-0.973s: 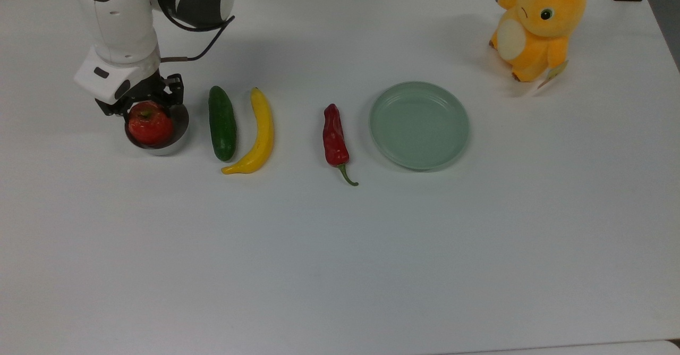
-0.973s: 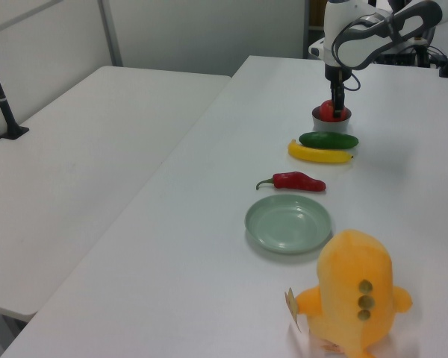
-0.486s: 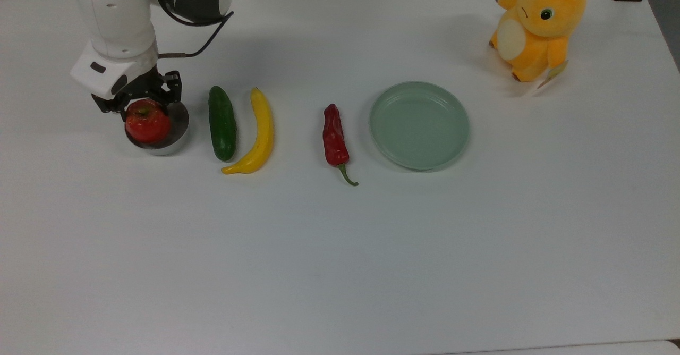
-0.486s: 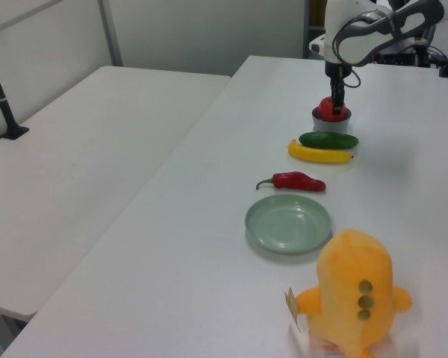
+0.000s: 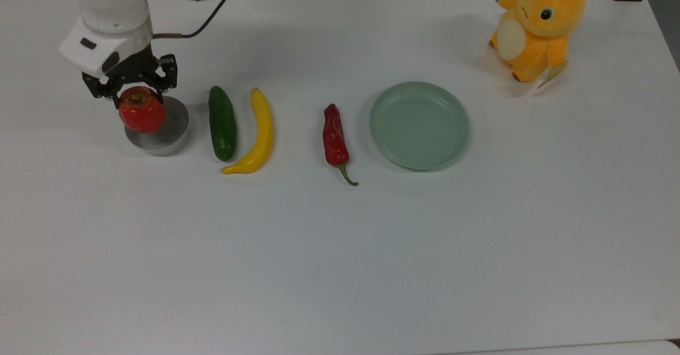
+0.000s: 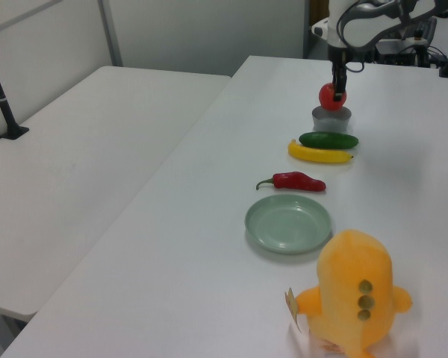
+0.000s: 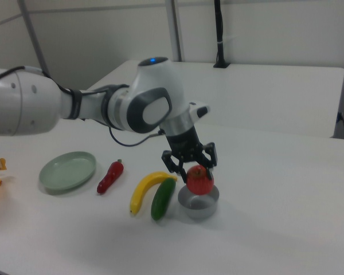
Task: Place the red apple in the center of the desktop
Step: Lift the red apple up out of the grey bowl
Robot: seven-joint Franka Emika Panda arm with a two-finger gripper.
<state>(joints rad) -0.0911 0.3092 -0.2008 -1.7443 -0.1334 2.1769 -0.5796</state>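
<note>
Aloft, red apple (image 5: 141, 112) between closed fingers (image 5: 169, 76), above grey bowl (image 5: 164, 134).

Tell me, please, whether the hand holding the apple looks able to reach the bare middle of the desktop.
Probably yes: the hand holds the red apple lifted above the grey bowl, and the desktop lies bare there.

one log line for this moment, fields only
phase: lift | claw: shut on red apple | apple: clear above grey bowl | desktop: centre free
</note>
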